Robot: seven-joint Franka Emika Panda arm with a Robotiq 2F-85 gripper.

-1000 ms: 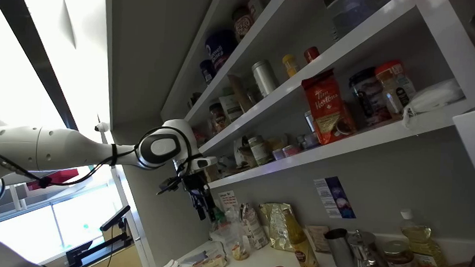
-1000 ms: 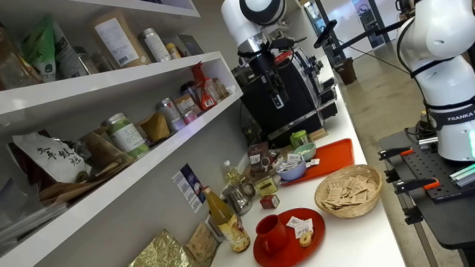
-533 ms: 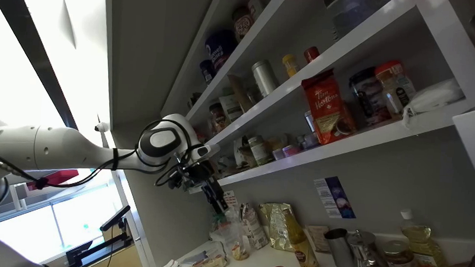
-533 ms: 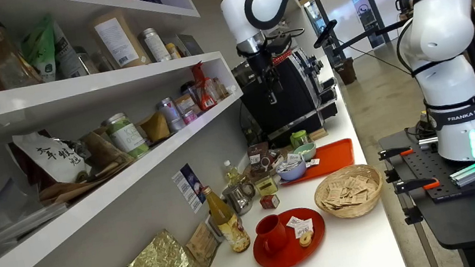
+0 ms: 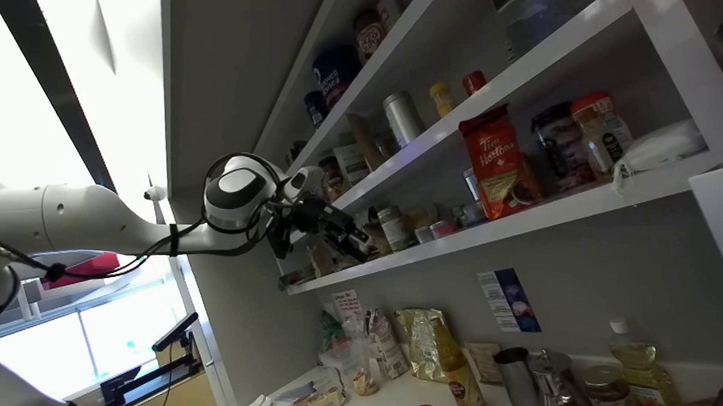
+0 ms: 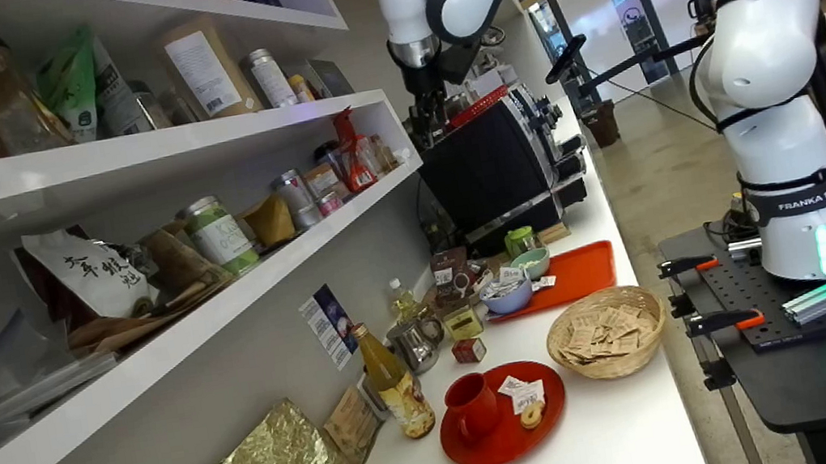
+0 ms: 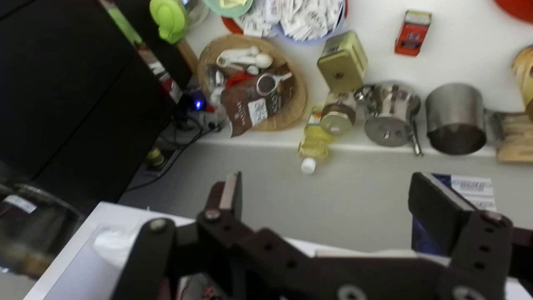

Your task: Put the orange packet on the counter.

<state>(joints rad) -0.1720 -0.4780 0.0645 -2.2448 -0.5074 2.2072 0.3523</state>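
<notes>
My jaws gape wide, empty; upper right in an exterior view, the orange packet [image 5: 499, 164] seems upright on the shelf [image 5: 587, 200].

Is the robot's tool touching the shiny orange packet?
Apart. In an exterior view, a clear gap shows between the tool and the orange packet, with a jar seen in it.

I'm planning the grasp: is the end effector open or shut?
Open: in the wrist view, the end effector has its fingers wide apart.
</notes>
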